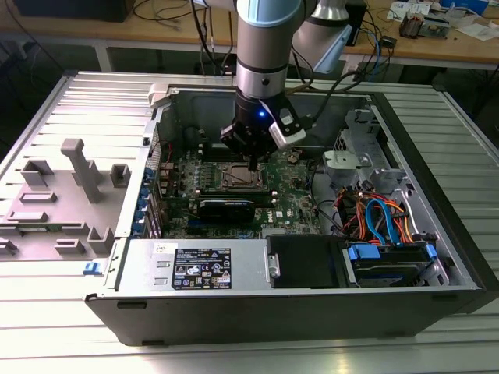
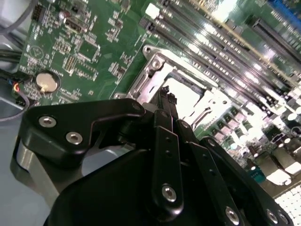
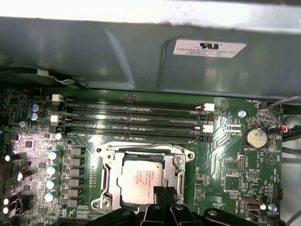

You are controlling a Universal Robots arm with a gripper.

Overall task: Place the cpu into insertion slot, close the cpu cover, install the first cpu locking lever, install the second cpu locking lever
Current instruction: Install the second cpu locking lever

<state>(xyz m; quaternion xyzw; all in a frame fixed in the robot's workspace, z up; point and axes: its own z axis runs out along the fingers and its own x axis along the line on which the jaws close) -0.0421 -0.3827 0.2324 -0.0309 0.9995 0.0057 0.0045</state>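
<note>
Since the cpu (image 3: 143,181) is already seated in the slot (image 3: 109,165), with the cover (image 3: 179,165) apparently down around it, the pincer (image 3: 164,191) is seen pressed together, empty, tips right over the chip's near edge.

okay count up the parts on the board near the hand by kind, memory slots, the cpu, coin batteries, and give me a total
Memory slots: 4
Cpu: 1, lying in the insertion slot
Coin battery: 1
Hand: 1, just above the cpu's edge
Total: 7
</note>
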